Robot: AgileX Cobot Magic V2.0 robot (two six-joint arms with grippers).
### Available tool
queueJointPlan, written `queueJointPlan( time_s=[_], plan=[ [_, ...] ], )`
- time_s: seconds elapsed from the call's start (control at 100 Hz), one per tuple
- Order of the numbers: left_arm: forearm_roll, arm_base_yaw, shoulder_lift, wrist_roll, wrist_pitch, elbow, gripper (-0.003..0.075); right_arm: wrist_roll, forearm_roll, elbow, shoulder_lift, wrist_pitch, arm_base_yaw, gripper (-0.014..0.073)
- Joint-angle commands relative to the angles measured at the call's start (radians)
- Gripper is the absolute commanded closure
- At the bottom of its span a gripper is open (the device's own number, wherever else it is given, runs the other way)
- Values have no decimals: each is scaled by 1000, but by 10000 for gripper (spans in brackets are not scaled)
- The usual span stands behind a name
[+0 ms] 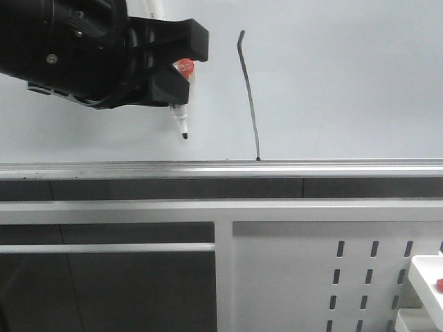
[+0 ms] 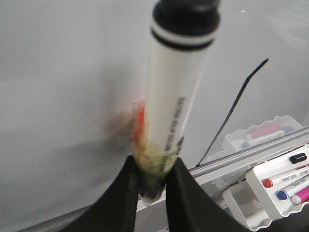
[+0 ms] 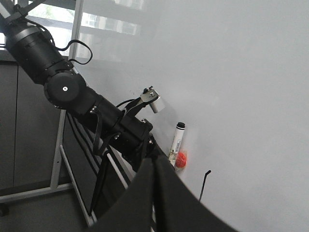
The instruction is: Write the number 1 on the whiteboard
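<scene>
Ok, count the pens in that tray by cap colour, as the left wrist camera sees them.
Black-capped pen: 0
Red-capped pen: 1
Blue-capped pen: 1
Pink-capped pen: 1
Total: 3 visible in the tray, not counting the marker in the left gripper.

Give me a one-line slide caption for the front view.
Left gripper holds a marker off the whiteboard, left of a finished black number 1.

Number 1 (image 1: 250, 97) on whiteboard (image 1: 346, 83) (hand-drawn)
</scene>
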Motion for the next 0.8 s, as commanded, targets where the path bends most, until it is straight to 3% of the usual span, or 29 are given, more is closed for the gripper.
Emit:
queueJointPlan(
  time_s=[0.0, 0.52, 0.79],
  plan=[
    [-16, 19, -34, -10, -124, -39, 740, -1, 17, -21, 21, -72, -5, 643],
    [-13, 19, -41, -10, -122, -39, 735, -1, 59, -21, 21, -70, -5, 643],
    [-13, 19, -41, -10, -122, -39, 527, -1, 71, -21, 21, -69, -5, 643]
  ],
)
